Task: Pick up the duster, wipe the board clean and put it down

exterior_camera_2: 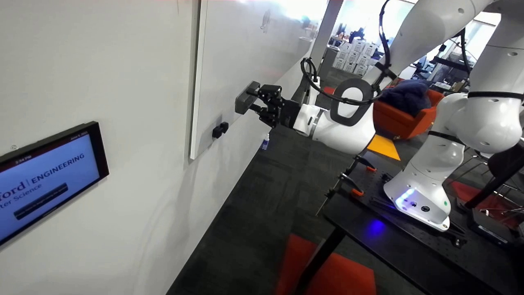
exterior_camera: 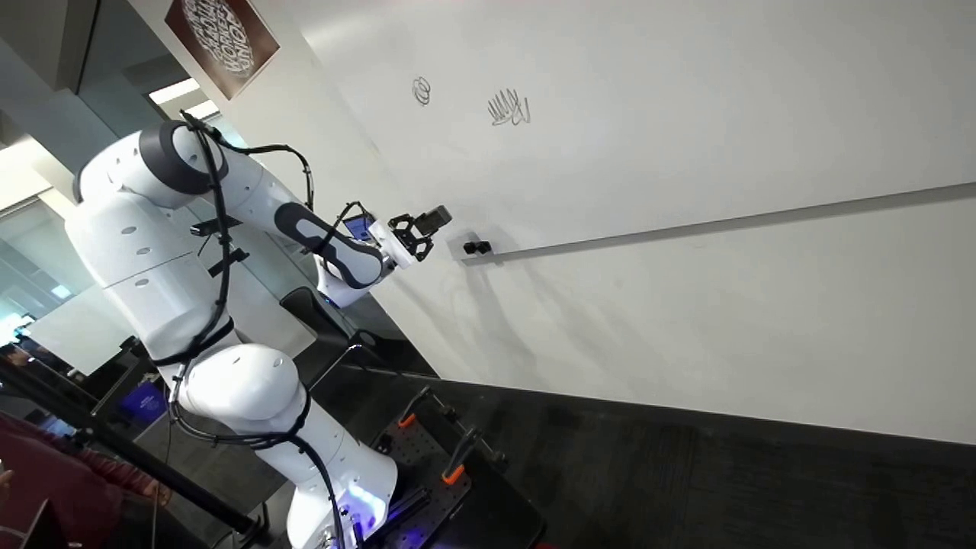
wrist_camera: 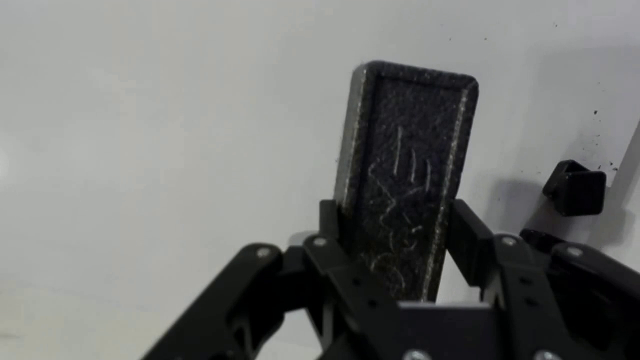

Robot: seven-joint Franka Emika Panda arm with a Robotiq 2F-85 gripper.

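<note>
My gripper point(exterior_camera: 422, 232) is shut on the dark grey duster point(exterior_camera: 433, 220), with one finger on each long side. In the wrist view the duster point(wrist_camera: 410, 135) stands out past the fingertips point(wrist_camera: 395, 220), with pale scratches on its back. In an exterior view the gripper point(exterior_camera_2: 256, 99) holds the duster point(exterior_camera_2: 247, 98) in front of the whiteboard point(exterior_camera_2: 233, 53), seemingly apart from it. The whiteboard point(exterior_camera: 686, 114) carries a zigzag scribble point(exterior_camera: 509, 107) and a small looped scribble point(exterior_camera: 421, 91), both above the gripper. The duster's wiping face is hidden.
Two small black blocks point(exterior_camera: 477, 247) are fixed at the board's lower corner; they also show beside the duster in the wrist view point(wrist_camera: 580, 192). A grey rim point(exterior_camera: 709, 216) runs along the board's bottom. A wall screen point(exterior_camera_2: 49, 180) hangs beside the board. The arm stands on a black table point(exterior_camera_2: 360, 221).
</note>
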